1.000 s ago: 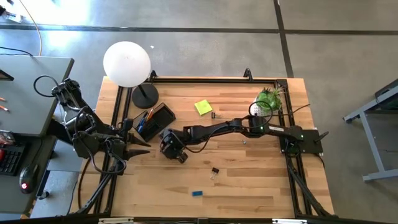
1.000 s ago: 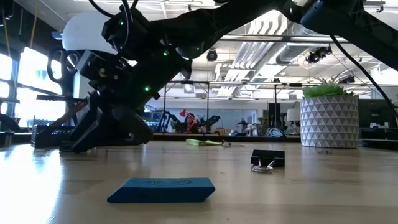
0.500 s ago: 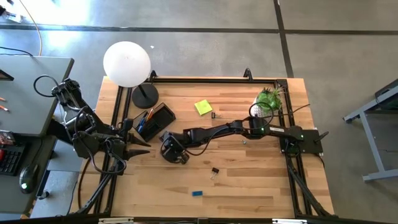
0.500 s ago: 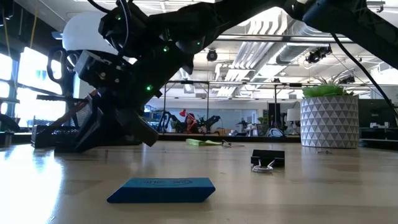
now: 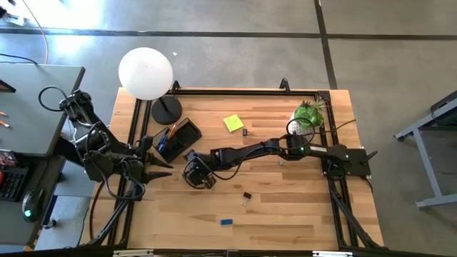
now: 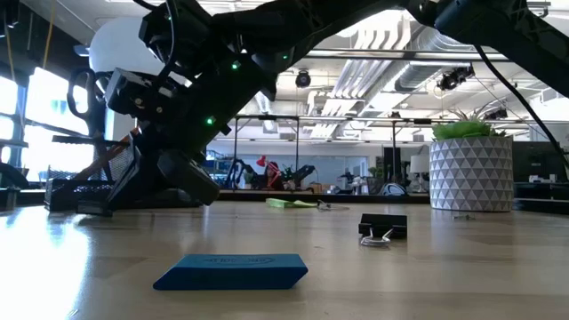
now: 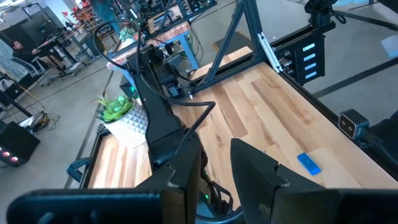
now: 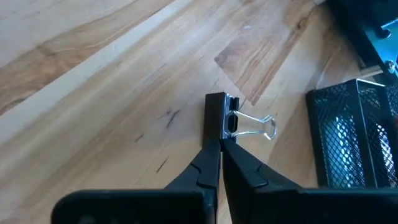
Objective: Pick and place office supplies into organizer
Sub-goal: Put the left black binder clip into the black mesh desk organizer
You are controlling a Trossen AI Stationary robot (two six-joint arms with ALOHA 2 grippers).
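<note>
The right end effector (image 8: 221,146) is low over the wooden surface (image 5: 285,207) beside the black mesh organizer (image 8: 348,134), its fingers together just short of a black binder clip (image 8: 219,117). The left end effector (image 5: 153,165) waits partly open at the surface's left edge.

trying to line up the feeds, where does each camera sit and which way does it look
High view: overhead, straight down on the table; both arms show, the right hand near the organizer.
Low view: at tabletop height, level across to the room; an arm overhead, blue eraser close.
Left wrist view: on the left arm, looking past its own fingers across the table.
Right wrist view: on the right arm, down at its hand shut beside a binder clip.
The high and low views share the eraser.
</note>
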